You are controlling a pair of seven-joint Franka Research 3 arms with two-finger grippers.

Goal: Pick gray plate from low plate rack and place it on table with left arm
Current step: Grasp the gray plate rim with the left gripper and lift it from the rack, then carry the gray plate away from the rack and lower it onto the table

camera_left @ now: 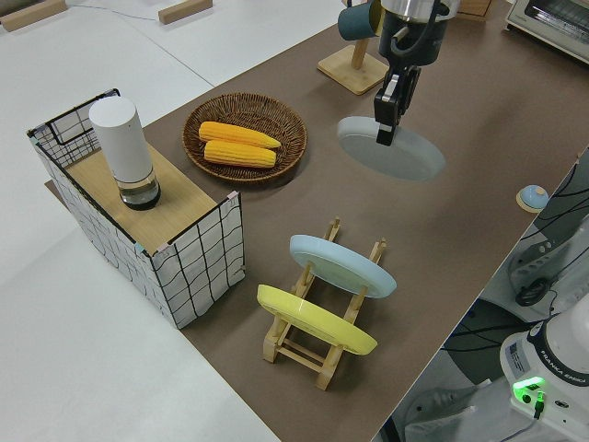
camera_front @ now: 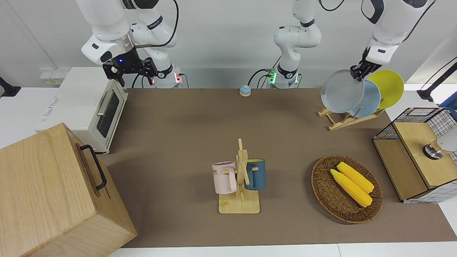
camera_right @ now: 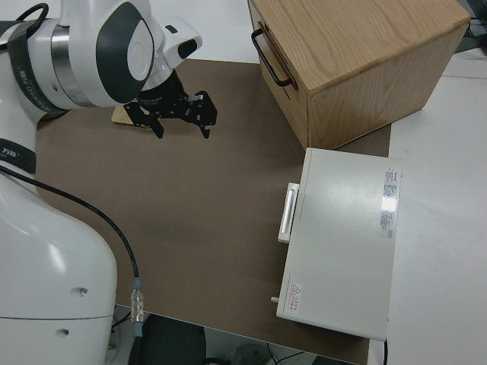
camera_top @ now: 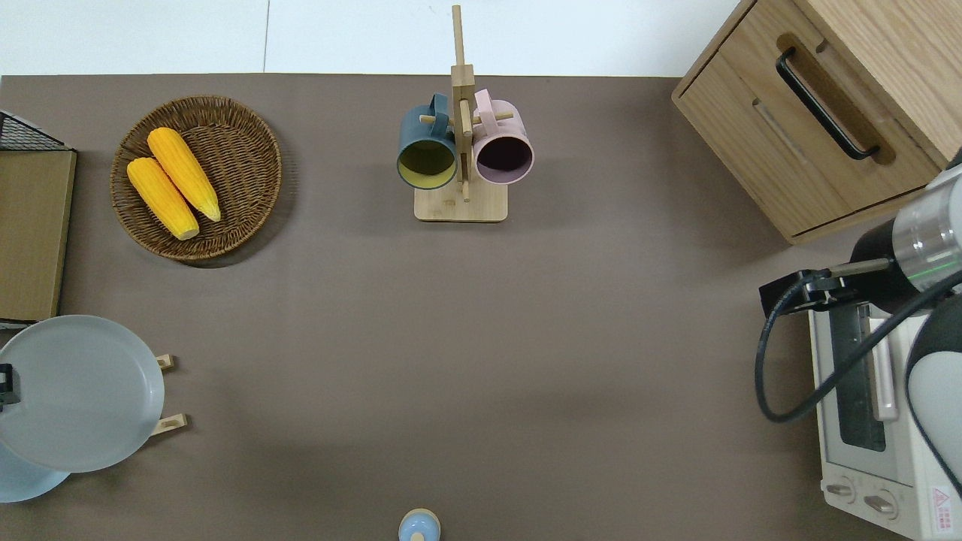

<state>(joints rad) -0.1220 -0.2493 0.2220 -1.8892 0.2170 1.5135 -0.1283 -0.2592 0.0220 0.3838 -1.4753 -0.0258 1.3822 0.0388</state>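
My left gripper [camera_front: 357,72] is shut on the rim of the gray plate [camera_front: 341,92] and holds it tilted in the air, clear of the low plate rack [camera_front: 342,122]. In the overhead view the gray plate [camera_top: 83,394] hangs over the rack [camera_top: 170,424] and the table [camera_top: 451,338]. In the left side view the left gripper [camera_left: 386,120] grips the gray plate [camera_left: 398,153] at its edge. A bluer plate [camera_left: 340,263] and a yellow plate [camera_left: 313,319] stay in the rack [camera_left: 317,364]. My right arm is parked, its gripper [camera_right: 180,120] open.
A mug tree [camera_front: 242,178] with two mugs stands mid-table. A wicker basket [camera_front: 326,194] holds two corn cobs. A wire-sided box [camera_front: 417,157] stands at the left arm's end. A toaster oven [camera_front: 89,107] and a wooden cabinet [camera_front: 53,192] stand at the right arm's end. A small blue bell [camera_front: 245,90] sits near the arm bases.
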